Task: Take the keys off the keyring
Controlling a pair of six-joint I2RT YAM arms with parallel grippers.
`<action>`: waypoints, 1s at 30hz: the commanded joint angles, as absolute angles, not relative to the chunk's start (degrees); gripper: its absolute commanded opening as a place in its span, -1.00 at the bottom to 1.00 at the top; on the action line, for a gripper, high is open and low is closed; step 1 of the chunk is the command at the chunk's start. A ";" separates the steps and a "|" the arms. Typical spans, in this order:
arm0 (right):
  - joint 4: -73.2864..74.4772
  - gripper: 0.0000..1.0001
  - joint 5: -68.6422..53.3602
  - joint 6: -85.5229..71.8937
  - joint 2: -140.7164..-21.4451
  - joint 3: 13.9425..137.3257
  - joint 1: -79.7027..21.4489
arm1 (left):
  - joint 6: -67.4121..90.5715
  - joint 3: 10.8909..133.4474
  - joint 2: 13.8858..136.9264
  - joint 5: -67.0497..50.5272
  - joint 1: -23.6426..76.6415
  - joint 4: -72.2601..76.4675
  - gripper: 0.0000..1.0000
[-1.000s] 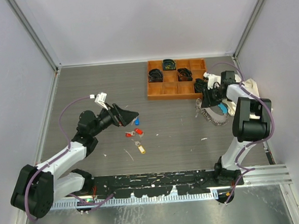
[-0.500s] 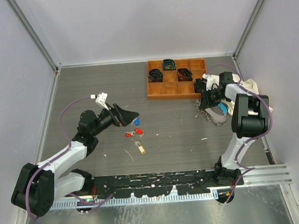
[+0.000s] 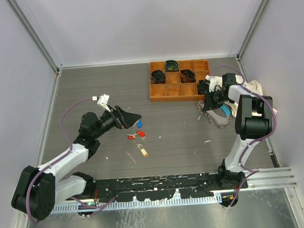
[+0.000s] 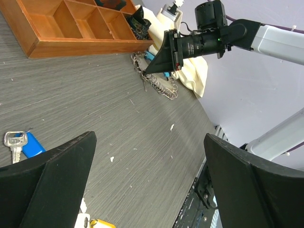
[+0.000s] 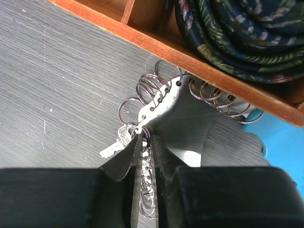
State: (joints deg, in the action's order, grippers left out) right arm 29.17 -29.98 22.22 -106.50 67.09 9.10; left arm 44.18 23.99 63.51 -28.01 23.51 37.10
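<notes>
The keyring [image 3: 215, 118], a loop of silvery coils with a light-blue segment [image 3: 225, 110], lies at the right just in front of the orange tray. My right gripper [image 3: 208, 102] is shut on its coils [image 5: 150, 164]. One silver key [image 5: 115, 144] still hangs from the coils beside the fingers. Loose keys lie mid-table: a blue tag [image 3: 138, 123], red tags [image 3: 132, 136], a yellow tag [image 3: 143, 152]. My left gripper [image 3: 134, 116] is open and empty, well above the table. In the left wrist view the blue-tagged key [image 4: 23, 143] shows at the left, beyond the left finger.
The orange compartment tray [image 3: 161, 96] with black coiled items [image 5: 228, 28] stands at the back right; its wall [image 5: 142, 40] is right by the keyring. A cream cloth [image 3: 254, 89] lies under the right arm. Side walls enclose the table.
My right gripper has shifted slightly down. The left arm and loose keys have not moved.
</notes>
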 commanded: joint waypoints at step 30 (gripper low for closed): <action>40.33 -0.98 -59.21 28.70 -90.02 66.39 8.99 | 0.46 22.58 63.75 -23.48 48.33 46.83 0.80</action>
